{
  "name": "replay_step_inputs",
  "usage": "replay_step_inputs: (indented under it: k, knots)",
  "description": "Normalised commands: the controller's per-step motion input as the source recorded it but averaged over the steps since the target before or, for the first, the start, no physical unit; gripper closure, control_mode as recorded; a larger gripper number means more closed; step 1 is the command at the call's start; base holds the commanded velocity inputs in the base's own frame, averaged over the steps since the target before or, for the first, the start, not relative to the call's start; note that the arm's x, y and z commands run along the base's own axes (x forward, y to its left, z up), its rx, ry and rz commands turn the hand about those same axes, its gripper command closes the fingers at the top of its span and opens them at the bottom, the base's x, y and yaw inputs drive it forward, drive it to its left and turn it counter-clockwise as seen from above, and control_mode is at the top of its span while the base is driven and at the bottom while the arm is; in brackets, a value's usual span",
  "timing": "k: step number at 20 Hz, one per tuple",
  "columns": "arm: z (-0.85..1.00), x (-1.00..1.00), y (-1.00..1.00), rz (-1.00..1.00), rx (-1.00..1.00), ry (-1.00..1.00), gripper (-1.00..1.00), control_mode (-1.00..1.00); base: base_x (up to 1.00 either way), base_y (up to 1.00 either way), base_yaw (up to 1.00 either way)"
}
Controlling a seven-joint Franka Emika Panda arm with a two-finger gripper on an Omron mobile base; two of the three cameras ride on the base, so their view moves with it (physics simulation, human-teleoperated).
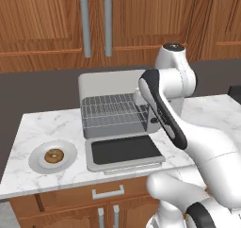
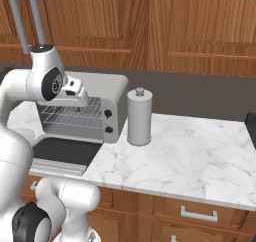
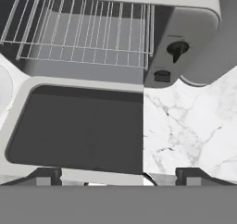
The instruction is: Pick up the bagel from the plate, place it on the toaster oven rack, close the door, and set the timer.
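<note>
Wooden cabinets back a marble countertop (image 1: 42,128). The oven's door (image 1: 124,151) lies folded open below the bare rack (image 1: 110,110). The pincer (image 3: 118,176), seemingly above the door, stands spread, empty. The bagel (image 1: 54,155) sits on the plate (image 1: 37,162), left of the door.

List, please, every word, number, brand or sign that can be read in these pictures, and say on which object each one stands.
There is no readable text in any view.
The toaster oven has no brand name; its two dark knobs carry no numbers or marks that can be read.
The grey canister has no label.
The plate, the bagel, the door and the wooden cabinets are plain too.
</note>
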Motion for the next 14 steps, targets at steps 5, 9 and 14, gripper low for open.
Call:
replay_step_inputs:
  k: [5, 9, 14]
  knots:
    - [-0.01, -0.24, 0.54, 0.00, -0.05, -0.09, -1.00, -1.00, 0.00, 0.00, 0.00]
    - [-0.01, -0.04, 0.52, 0.00, -0.06, -0.15, -1.00, -1.00, 0.00, 0.00, 0.00]
    - [-0.01, 0.00, 0.55, -0.02, -0.10, -0.12, -1.00, -1.00, 0.00, 0.00, 0.00]
